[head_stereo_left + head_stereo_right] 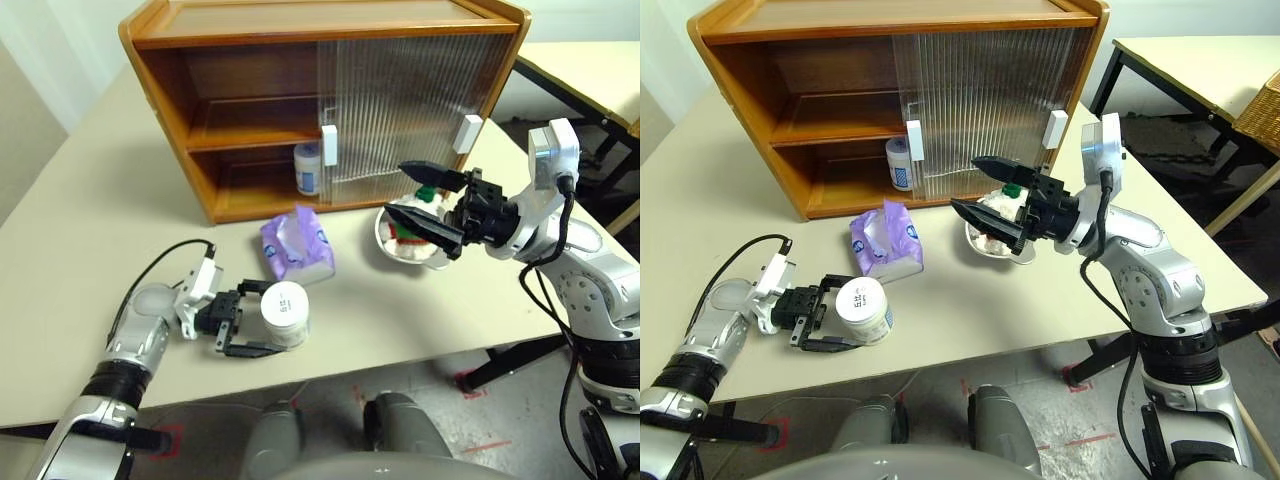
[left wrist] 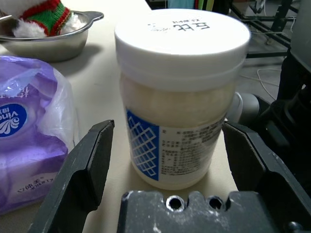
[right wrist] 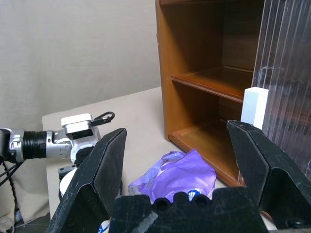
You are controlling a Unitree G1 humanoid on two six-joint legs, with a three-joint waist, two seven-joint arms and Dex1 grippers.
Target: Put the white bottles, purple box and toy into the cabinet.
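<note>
Left wrist view: white bottle (image 2: 181,92) stands upright between the two spread fingers (image 2: 80,167) of the left gripper (image 1: 256,322), a gap on each side, no contact seen. Its long axis is vertical; the fingers lie level and straddle it from the side, so closing should pinch the body below the lid. Left arm is low over the table (image 1: 80,230), reaching in toward the middle.

Right gripper (image 1: 425,200) hangs higher, jaws wide and empty, above the metal bowl (image 1: 392,246) holding the toy (image 2: 41,17).

Purple box (image 1: 297,243) lies just beyond the bottle, toward the cabinet (image 1: 260,110). Second white bottle (image 1: 308,168) already on the cabinet's bottom level, beside the sliding door's handle (image 1: 329,145).

Judgement: left arm is the nearer; the grasp is the step in hand.
</note>
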